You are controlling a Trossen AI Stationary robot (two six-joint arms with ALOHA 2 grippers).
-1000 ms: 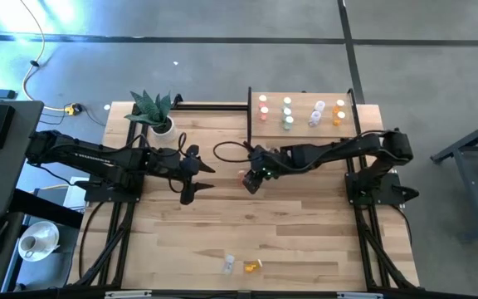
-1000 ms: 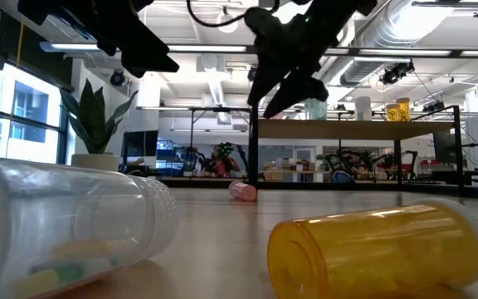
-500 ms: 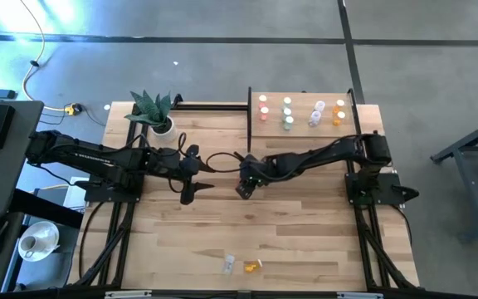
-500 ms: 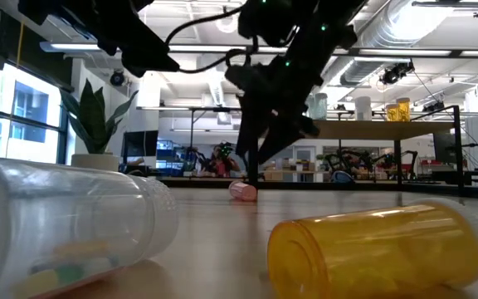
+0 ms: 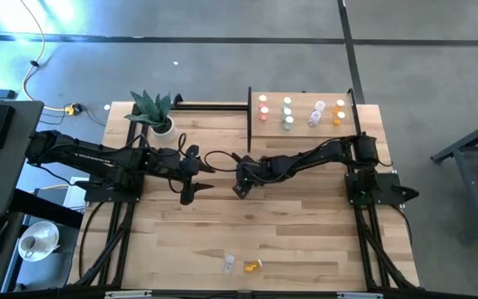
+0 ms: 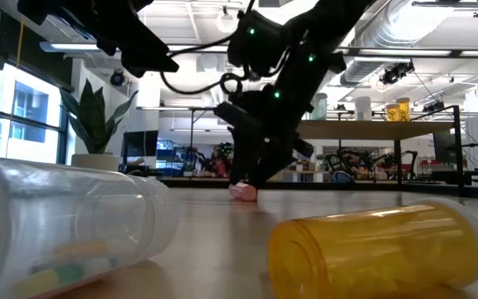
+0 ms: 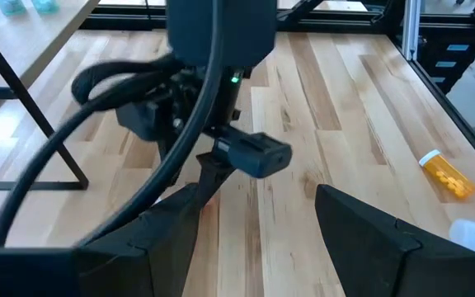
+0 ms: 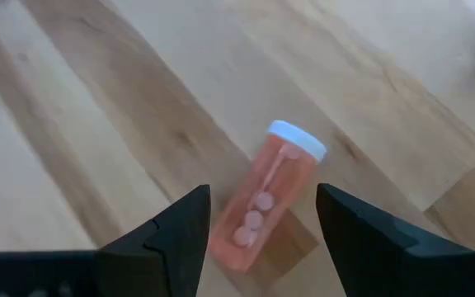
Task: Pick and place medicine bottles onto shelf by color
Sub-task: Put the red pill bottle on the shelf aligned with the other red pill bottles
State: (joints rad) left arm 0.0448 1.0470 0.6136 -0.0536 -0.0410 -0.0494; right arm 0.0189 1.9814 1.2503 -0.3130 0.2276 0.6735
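The right end effector (image 5: 240, 188) hangs w/ fingers spread directly over a pink bottle (image 8: 269, 198) lying on its side on the desk (image 5: 305, 224) near centre, well apart from the shelf (image 5: 301, 114); nothing is gripped yet. Judged best approach: descend straight until both fingers straddle the body approx. mid-length, clear of the white cap, then close across the dia. so the cylinder cannot roll out. The left end effector (image 5: 191, 174) waits nearby, also spread and empty.

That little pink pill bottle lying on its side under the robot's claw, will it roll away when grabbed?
Probably it could: the pink bottle is a round cylinder lying flat on smooth planks, so a nudge might roll it. The right gripper straddles it with open fingers, which should trap it. Few pills show inside, so it is likely light.
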